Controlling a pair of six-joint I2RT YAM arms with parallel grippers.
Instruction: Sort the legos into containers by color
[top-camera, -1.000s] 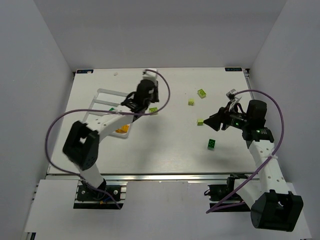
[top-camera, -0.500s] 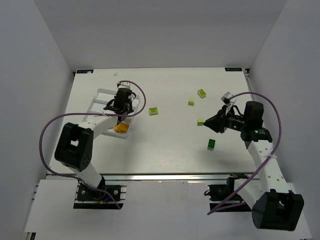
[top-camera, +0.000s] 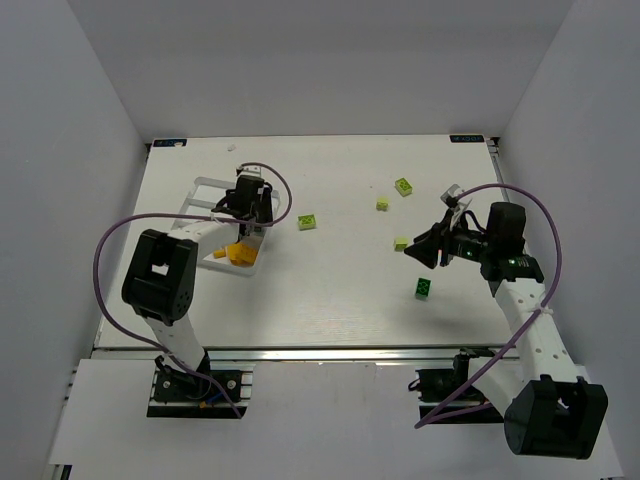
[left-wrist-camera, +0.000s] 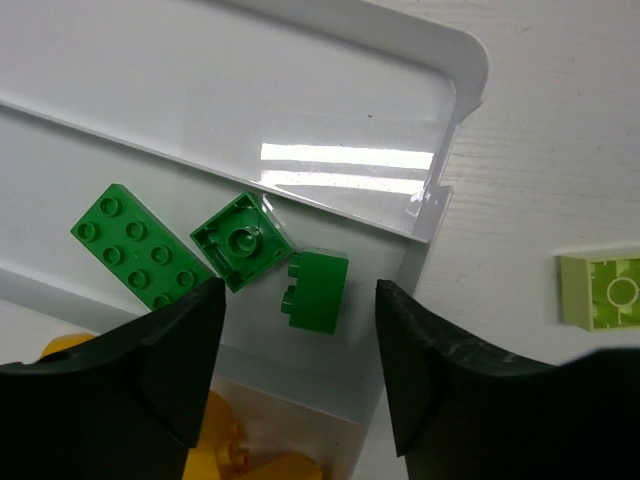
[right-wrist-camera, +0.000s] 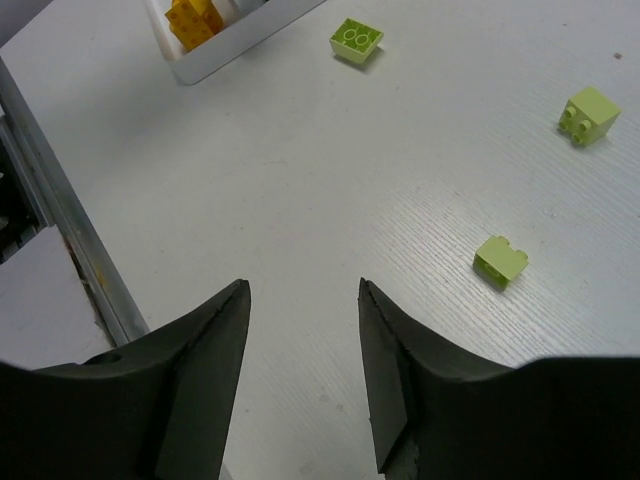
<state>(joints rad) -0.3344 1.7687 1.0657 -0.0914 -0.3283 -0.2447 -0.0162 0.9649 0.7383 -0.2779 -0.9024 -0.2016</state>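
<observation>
Left fingers (left-wrist-camera: 190, 340): spread apart, nothing between them, hanging over a middle compartment of the tray (left-wrist-camera: 300, 90). The tray sits on the left side of the desk (top-camera: 330, 290).

Under the left fingers, in that compartment, lie three dark green legos:
- long brick (left-wrist-camera: 140, 245), studs up
- square brick (left-wrist-camera: 243, 240), hollow side up, close against the long one
- small brick (left-wrist-camera: 318, 290), on its side, just beside the square one and directly below the gap between the fingers

The next compartment toward the arm holds the orange-yellow bricks (left-wrist-camera: 240, 450), partly hidden behind the fingers. The far compartment seen from the left wrist is bare white.

Right fingers (right-wrist-camera: 215, 340): also parted, holding nothing, held above bare desk on the right side, well apart from the tray.

Loose legos on the desk:
- lime brick by the tray (top-camera: 307, 221), hollow side up, just outside the tray's right wall
- far lime brick (top-camera: 403, 186), toward the back of the desk
- small lime brick (top-camera: 382, 204), near the far one
- nearest lime brick (top-camera: 400, 243), just beside the right fingers
- stray dark green brick (top-camera: 423, 288), on the near side of the right fingers, close to the right arm

From the right wrist, only a corner of the tray shows, with yellow bricks inside it.
</observation>
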